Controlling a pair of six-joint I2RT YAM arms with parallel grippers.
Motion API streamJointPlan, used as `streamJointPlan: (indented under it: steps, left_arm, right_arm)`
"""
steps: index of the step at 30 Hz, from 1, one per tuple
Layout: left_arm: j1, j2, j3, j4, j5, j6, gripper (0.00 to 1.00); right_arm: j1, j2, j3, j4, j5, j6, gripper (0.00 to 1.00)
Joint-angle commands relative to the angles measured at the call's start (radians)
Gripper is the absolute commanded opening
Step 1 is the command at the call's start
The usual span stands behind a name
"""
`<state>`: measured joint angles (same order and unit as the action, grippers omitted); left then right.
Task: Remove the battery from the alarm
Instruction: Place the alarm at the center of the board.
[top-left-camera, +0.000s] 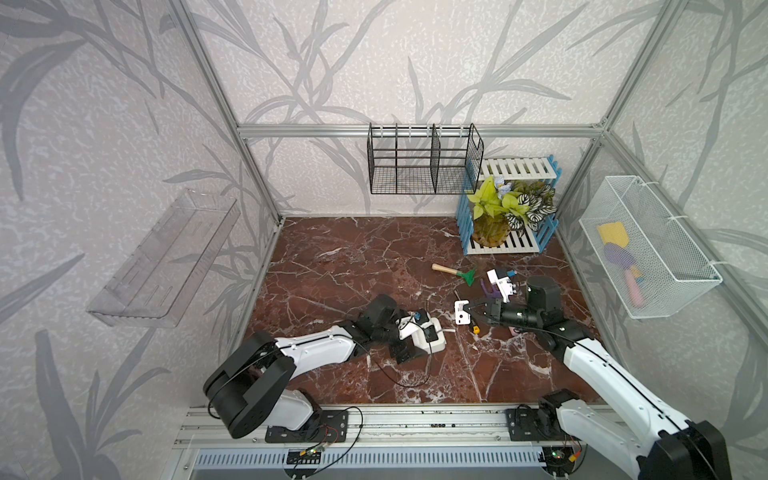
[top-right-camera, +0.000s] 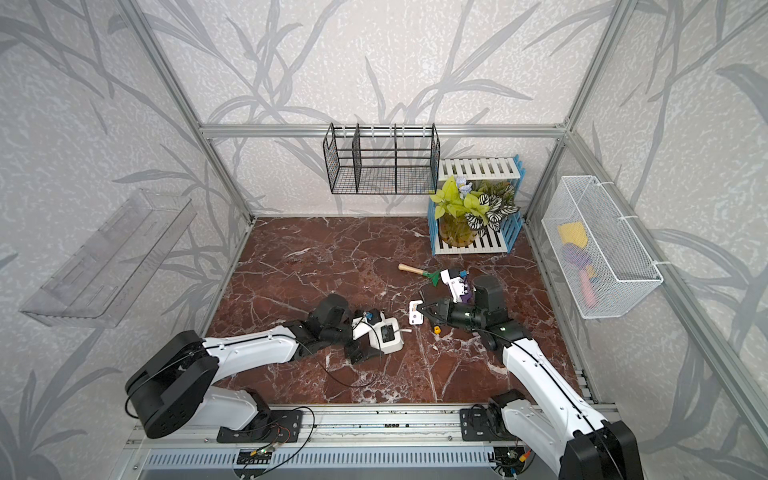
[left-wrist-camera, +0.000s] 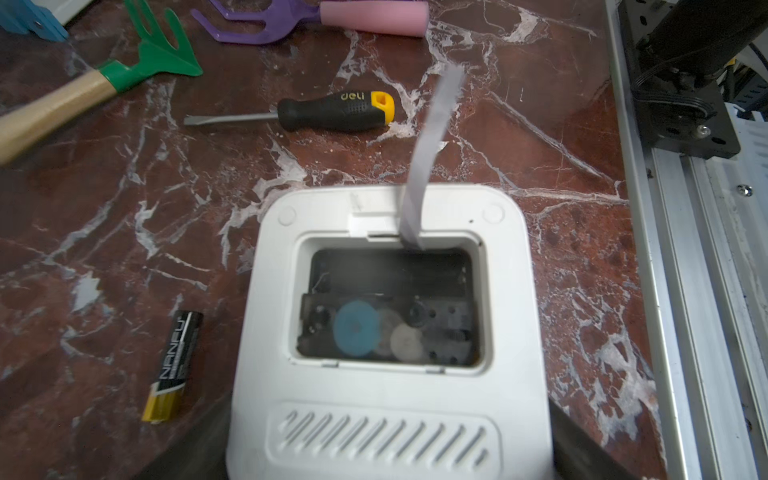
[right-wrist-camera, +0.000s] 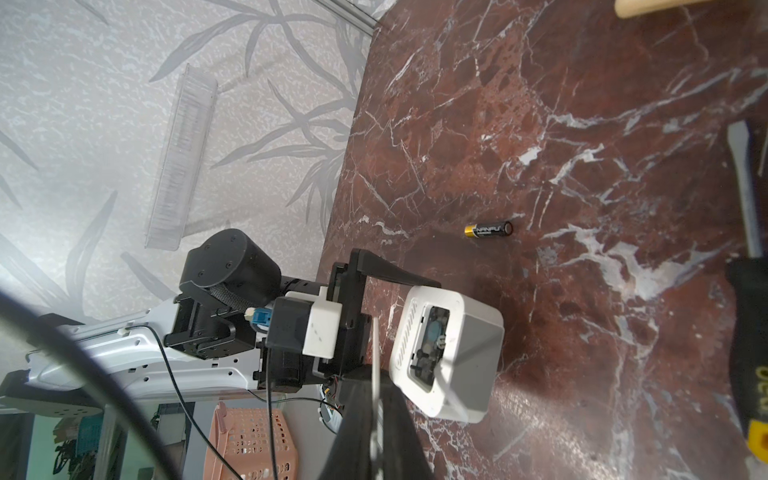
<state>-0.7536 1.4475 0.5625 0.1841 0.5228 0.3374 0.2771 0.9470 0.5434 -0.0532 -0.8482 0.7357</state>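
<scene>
1. The left gripper (top-left-camera: 422, 336) has its jaws spread wide and set on either side of the small white square clock with rounded corners (left-wrist-camera: 374, 390), holding it.
2. The dark rectangular recess (left-wrist-camera: 390, 270) in the clock's back is uncovered. Round gears show inside, one of them blue, and a pale grey ribbon strip (left-wrist-camera: 432, 153) hangs out of it.
3. The small black cylindrical battery with a gold end (left-wrist-camera: 172, 365) lies flat on the red-brown marble tabletop (left-wrist-camera: 124, 232), just beside the clock and clear of both grippers. Its side reads "NANFU".
4. The right gripper (top-left-camera: 468, 311) is pinched tight on the small flat white cover plate (top-left-camera: 460, 313).
5. A flat-blade screwdriver with a black-and-yellow handle (left-wrist-camera: 336, 111), marked "deli", lies on the marble.
</scene>
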Motion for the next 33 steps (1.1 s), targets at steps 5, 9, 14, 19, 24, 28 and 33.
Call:
streamJointPlan:
  steps: [5, 9, 14, 19, 24, 28, 33]
  left_arm:
    - [-0.081, 0.133, -0.039, 0.242, -0.118, -0.092, 0.57]
    - [-0.087, 0.175, -0.075, 0.329, -0.155, -0.063, 0.65]
    - [-0.095, 0.166, -0.139, 0.408, -0.144, -0.045, 0.91]
    - [-0.096, 0.138, -0.192, 0.461, -0.136, -0.057, 0.98]
    - [-0.096, 0.139, -0.228, 0.538, -0.146, -0.093, 1.00]
    - [-0.095, 0.132, -0.249, 0.577, -0.146, -0.112, 0.99]
    - [-0.096, 0.126, -0.264, 0.609, -0.133, -0.126, 0.99]
  right_arm:
    - [0.050, 0.036, -0.081, 0.038, -0.029, 0.017, 0.00]
    - [0.102, 0.105, -0.113, 0.089, 0.006, 0.025, 0.00]
    - [0.123, 0.210, -0.109, 0.152, -0.009, -0.006, 0.00]
    - [0.136, 0.312, -0.055, 0.174, -0.034, -0.058, 0.00]
    - [0.174, 0.411, 0.004, 0.182, -0.058, -0.093, 0.00]
    - [0.201, 0.468, 0.018, 0.195, -0.038, -0.090, 0.00]
    - [0.203, 0.516, 0.039, 0.177, -0.035, -0.125, 0.00]
